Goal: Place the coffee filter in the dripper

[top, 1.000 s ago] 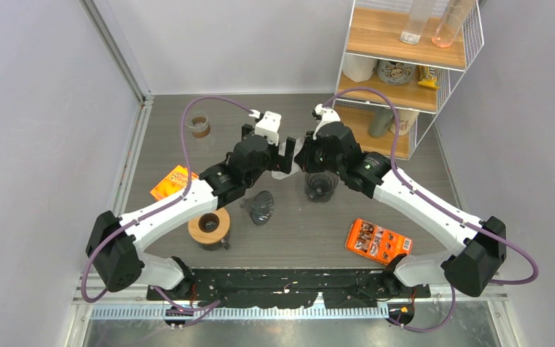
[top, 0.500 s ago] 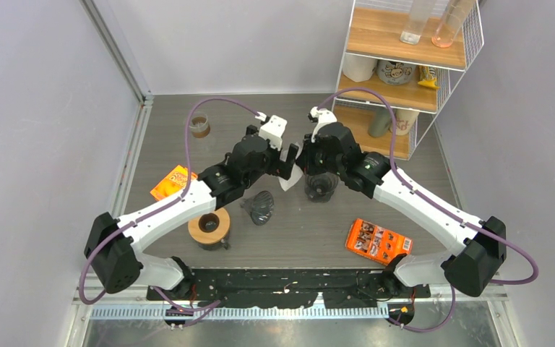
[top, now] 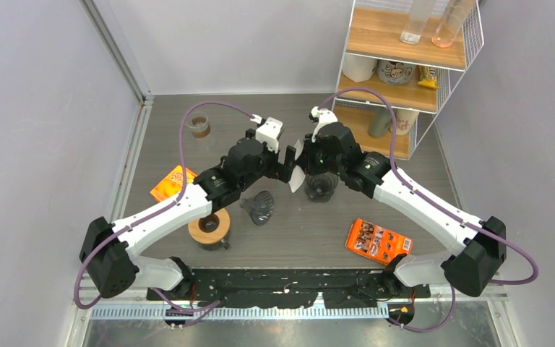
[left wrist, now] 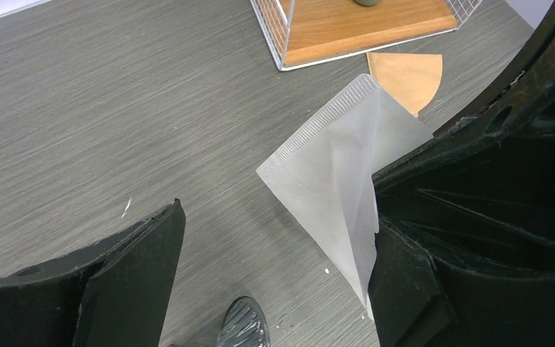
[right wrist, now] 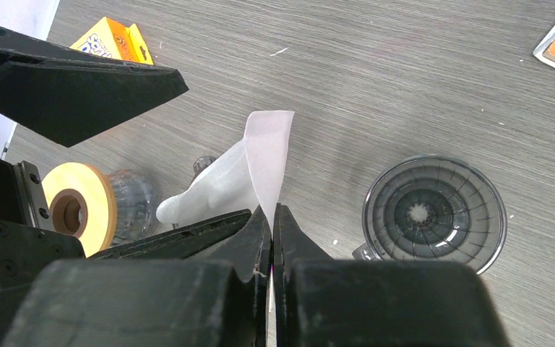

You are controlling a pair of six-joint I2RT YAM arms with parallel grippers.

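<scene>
The white paper coffee filter [right wrist: 249, 170] hangs above the table, pinched at its edge by my shut right gripper [right wrist: 272, 215]. The dripper [right wrist: 433, 213], a dark ribbed glass cone, stands open-side up just right of the filter. From above, the filter [top: 297, 177] sits at the dripper's [top: 321, 186] left rim. My left gripper [left wrist: 278, 238] is open around the filter [left wrist: 340, 181], which rests against its right finger [left wrist: 405, 289]. From above, the left gripper [top: 289, 166] meets the right gripper [top: 305, 165] tip to tip.
A carafe with a wooden collar [top: 209, 228] and a dark ribbed glass piece [top: 261, 206] stand near the left arm. Orange packets [top: 173, 181] [top: 378, 240] lie left and right. A wire shelf rack [top: 405, 72] fills the back right, with a brown filter [left wrist: 405, 78] beside it. A small cup [top: 200, 126] is back left.
The filter is still held in the right gripper. The left gripper moved slightly toward the front, staying open.
</scene>
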